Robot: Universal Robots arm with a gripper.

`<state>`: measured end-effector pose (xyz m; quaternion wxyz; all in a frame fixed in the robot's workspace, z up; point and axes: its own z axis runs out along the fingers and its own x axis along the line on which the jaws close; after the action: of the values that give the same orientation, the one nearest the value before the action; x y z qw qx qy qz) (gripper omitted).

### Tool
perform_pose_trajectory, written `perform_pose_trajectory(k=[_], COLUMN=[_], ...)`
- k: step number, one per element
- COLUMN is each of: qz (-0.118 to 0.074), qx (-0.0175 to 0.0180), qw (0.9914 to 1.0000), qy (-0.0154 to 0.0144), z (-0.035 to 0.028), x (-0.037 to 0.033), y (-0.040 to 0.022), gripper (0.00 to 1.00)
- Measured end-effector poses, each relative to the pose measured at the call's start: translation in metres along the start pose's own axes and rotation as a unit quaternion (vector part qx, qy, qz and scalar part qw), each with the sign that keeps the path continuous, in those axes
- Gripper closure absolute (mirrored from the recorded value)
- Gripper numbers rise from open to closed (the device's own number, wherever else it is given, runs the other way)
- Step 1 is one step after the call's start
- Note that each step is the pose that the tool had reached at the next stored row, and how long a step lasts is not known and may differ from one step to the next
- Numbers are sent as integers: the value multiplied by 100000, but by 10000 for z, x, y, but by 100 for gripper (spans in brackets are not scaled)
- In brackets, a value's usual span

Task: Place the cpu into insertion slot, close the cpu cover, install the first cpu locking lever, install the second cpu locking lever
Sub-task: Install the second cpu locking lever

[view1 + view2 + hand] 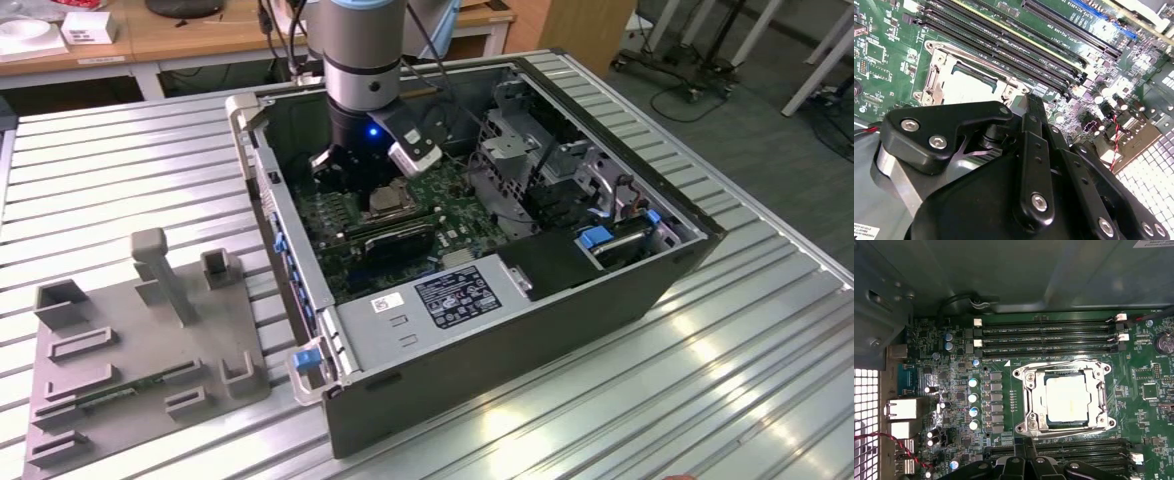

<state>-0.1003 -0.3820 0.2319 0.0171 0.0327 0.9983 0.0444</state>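
The cpu sits in the insertion slot, just beyond the hand, with the cpu cover down around it. Lever state unclear; the hand is together.

The exterior view looks down from high and well back, at a slant, onto the open computer case on the ribbed tabletop. Both wrist views sit close above the green motherboard: the first faces straight down, the second tilts across it. They share the insertion slot, at 11 o'clock from centre in the second wrist view.
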Motion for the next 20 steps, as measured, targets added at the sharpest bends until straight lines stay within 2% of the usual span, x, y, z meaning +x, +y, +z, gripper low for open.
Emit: perform_pose_trajectory(k=[4,13,20], qz=[-10,0,2], qx=[9,0,3], qw=[100000,100000,100000], qy=[9,4,2], z=[-1,4,4], x=[-10,-138,-141], y=[1,8,9], gripper=[89,89,89])
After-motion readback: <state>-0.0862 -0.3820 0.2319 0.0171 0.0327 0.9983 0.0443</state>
